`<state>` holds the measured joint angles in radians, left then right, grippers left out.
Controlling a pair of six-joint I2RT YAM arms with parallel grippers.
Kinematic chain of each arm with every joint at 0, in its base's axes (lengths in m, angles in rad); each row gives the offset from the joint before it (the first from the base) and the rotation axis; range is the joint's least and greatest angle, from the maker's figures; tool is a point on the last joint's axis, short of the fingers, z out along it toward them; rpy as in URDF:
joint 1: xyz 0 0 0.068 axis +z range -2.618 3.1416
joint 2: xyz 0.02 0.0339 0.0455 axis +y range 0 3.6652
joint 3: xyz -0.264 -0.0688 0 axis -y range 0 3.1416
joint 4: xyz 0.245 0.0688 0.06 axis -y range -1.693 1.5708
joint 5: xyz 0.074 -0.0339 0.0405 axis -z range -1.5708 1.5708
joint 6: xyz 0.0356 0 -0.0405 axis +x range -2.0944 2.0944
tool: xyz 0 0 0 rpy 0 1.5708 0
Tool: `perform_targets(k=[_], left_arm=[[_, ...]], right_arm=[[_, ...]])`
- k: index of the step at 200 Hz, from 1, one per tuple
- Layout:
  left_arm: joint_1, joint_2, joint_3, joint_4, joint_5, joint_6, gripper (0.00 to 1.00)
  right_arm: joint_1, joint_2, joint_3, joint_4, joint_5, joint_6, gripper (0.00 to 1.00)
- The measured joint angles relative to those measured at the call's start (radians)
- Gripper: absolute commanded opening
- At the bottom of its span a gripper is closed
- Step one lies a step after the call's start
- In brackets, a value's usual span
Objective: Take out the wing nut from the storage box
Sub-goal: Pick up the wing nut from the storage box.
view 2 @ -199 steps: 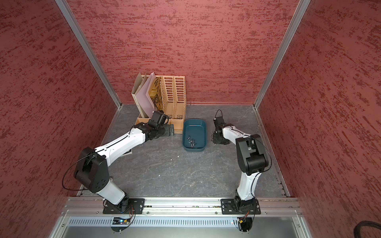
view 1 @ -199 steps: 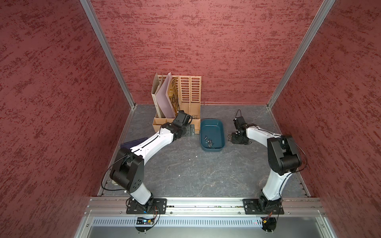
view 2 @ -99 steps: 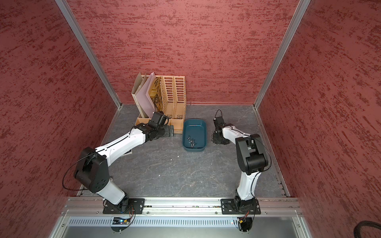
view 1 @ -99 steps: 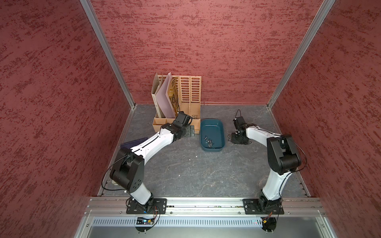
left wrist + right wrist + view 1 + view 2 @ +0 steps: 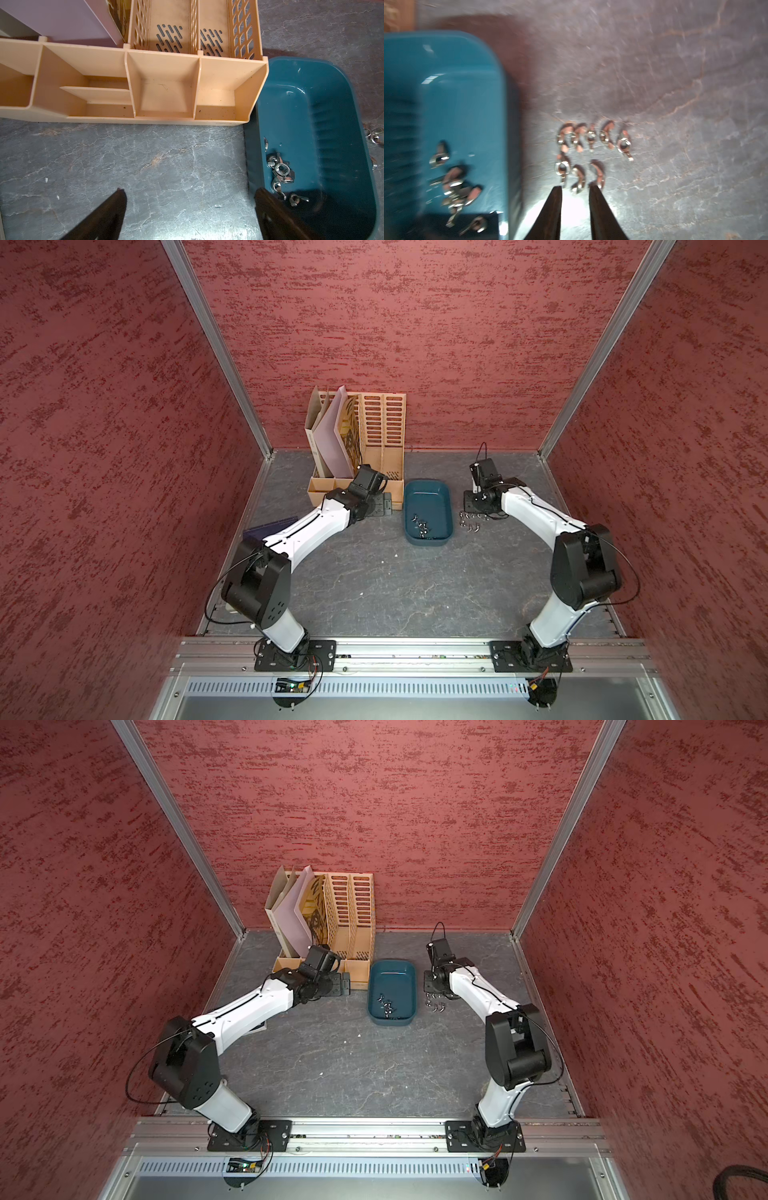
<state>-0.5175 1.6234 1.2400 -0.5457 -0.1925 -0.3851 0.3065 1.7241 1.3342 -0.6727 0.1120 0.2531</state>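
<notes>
The right fingers [image 5: 555,201], narrowly parted and empty, pointed at loose nuts [image 5: 591,137] on the bench [image 5: 675,104]. The wing nuts [image 5: 454,185] lay leftward inside the storage box [image 5: 467,93]. The left fingers [image 5: 112,212], spread wide, seemed equally near.

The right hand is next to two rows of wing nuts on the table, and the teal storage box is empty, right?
Not empty: the left wrist view shows several loose wing nuts inside the storage box. The right hand is indeed next to two rows of nuts on the table.
</notes>
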Motion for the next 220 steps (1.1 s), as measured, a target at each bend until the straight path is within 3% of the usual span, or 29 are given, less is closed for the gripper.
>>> perform_targets(k=[53, 103, 220], left_arm=[[0.000, 0.000, 0.000, 0.000, 0.000, 0.000, 1.00], [0.000, 0.000, 0.000, 0.000, 0.000, 0.001, 1.00], [0.002, 0.000, 0.000, 0.000, -0.001, 0.000, 1.00]], right_arm=[[0.145, 0.001, 0.094, -0.008, -0.034, -0.019, 0.30], [0.237, 0.166, 0.161, -0.006, -0.085, -0.041, 0.30], [0.248, 0.316, 0.208, -0.030, -0.139, -0.052, 0.32]])
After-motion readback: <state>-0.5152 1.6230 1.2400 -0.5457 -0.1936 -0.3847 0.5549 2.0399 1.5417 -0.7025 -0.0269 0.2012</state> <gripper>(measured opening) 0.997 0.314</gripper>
